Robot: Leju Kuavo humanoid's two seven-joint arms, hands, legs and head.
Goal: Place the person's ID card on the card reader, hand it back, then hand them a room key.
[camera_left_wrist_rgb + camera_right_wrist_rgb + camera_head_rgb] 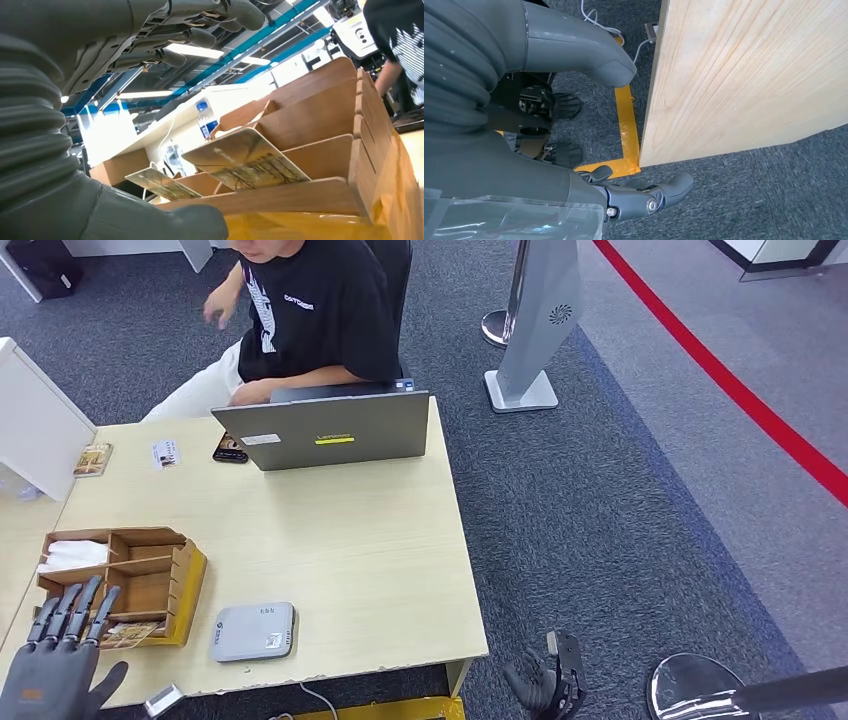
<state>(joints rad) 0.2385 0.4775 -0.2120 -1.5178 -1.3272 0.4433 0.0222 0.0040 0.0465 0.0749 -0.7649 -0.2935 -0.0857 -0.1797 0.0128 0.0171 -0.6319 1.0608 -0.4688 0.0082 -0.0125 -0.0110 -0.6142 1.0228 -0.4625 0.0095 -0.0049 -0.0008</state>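
A grey card reader (254, 631) lies near the table's front edge. Beside it stands a wooden organizer (165, 585) with picture-printed room key cards (130, 633) in its front slot; the key cards (245, 160) lean there, close in front of my left hand. My left hand (60, 655) hovers at the organizer's near corner, fingers (200, 20) straight and spread, holding nothing. A small white card (165, 453) lies at the far side of the table, near the seated person (310, 310). My right hand (545, 680) hangs empty beside the table's right front corner, its fingers (649, 197) loose.
A grey laptop (335, 430) stands at the far edge, with a black phone (230, 448) and a picture card (92, 459) to its left. A white partition (35, 420) borders the table's left. On the carpet are a sign stand (530, 330), a stanchion base (690, 685) and yellow floor tape (626, 120).
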